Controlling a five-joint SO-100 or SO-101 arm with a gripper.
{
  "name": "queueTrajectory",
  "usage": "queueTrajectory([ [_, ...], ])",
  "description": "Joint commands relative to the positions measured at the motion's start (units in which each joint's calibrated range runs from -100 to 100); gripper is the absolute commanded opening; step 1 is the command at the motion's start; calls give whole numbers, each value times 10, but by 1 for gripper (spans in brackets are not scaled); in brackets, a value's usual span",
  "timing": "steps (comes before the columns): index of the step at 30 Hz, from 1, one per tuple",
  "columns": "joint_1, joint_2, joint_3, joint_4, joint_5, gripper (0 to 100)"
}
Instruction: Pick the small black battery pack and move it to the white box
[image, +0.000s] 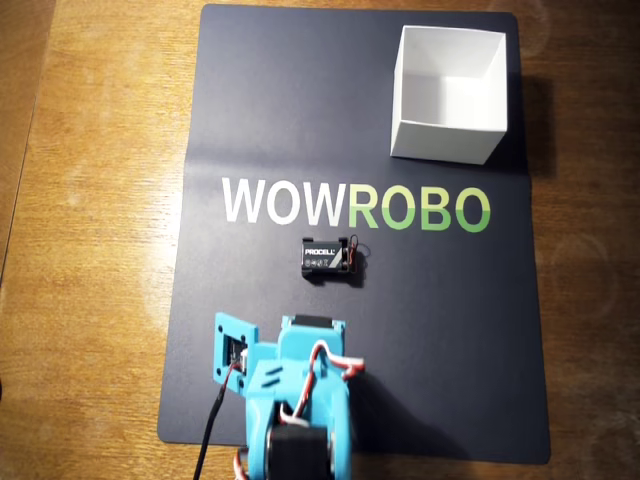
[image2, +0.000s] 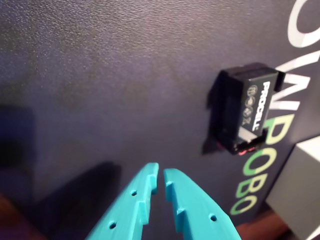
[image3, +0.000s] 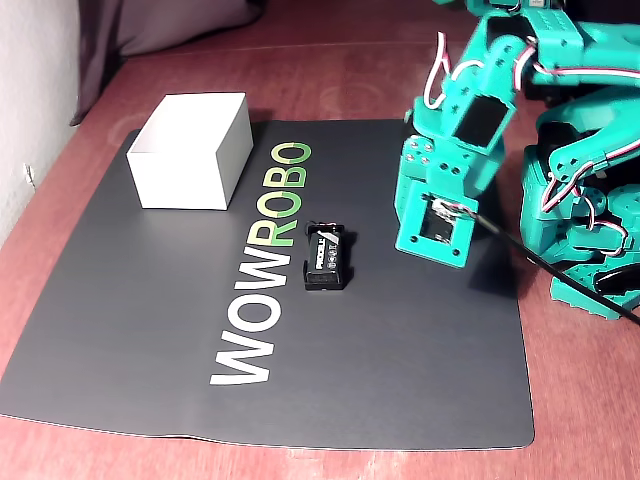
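The small black battery pack (image: 330, 257) lies flat on the dark mat just below the "WOWROBO" lettering, its red-black wires at the right end in the overhead view. The wrist view shows it (image2: 250, 107) up and to the right of my teal gripper (image2: 161, 176), well apart from it. The gripper's fingers are shut, with only a thin slit between the tips and nothing in them. The white box (image: 445, 140) stands empty at the mat's far right corner in the overhead view. In the fixed view, box (image3: 180, 180) and battery pack (image3: 326, 257) lie left of the arm (image3: 470, 120).
A black mat (image: 250, 100) with white and green lettering covers the wooden table (image: 90, 200). The arm's teal base and servos (image3: 590, 200) stand at the right edge of the fixed view, with a black cable (image: 210, 430) trailing off the mat.
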Motion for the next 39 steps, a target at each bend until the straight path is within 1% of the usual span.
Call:
queueTrajectory([
  [1,8,90,-105,0,2,1],
  [6,8,167,-193,0,2,1],
  [13,8,239,-247,2,2,1],
  [20,2,320,-301,68,2,1],
  [23,7,352,-316,68,5,1],
  [26,8,377,-340,64,27,1],
  [35,9,443,-413,61,29,1],
  [36,13,450,-419,58,29,1],
  [39,63,473,-428,18,30,1],
])
